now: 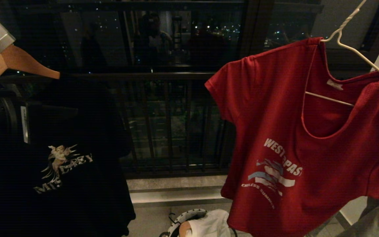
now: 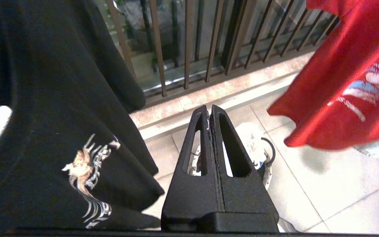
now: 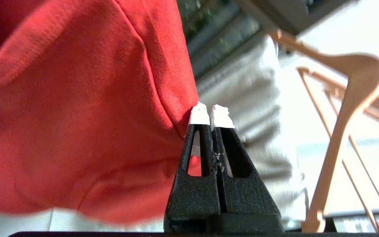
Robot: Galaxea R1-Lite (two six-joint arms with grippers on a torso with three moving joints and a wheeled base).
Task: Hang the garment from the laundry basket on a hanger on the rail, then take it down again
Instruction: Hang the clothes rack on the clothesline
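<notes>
Garment [image 1: 308,131] is hanging lopsided on the thin wire hanger [image 1: 347,46], looking light, floppy and slidey, so I'm guessing pinching a bunched hem or shoulder is working best, while the right tool [image 3: 212,116] is sitting pinched shut beside its edge, holding nothing.

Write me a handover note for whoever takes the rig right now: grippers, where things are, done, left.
Left gripper: shut, empty, poised beside the black T-shirt.
Right gripper: shut, holding nothing, fingertips beside the garment's edge.
Garment: hanging on the hanger, which sits tilted, collar slumped to one side.
Black T-shirt hangs on a wooden hanger to the left; white cloth lies in the basket.
Done: hanging.
Left: take the garment down again.
</notes>
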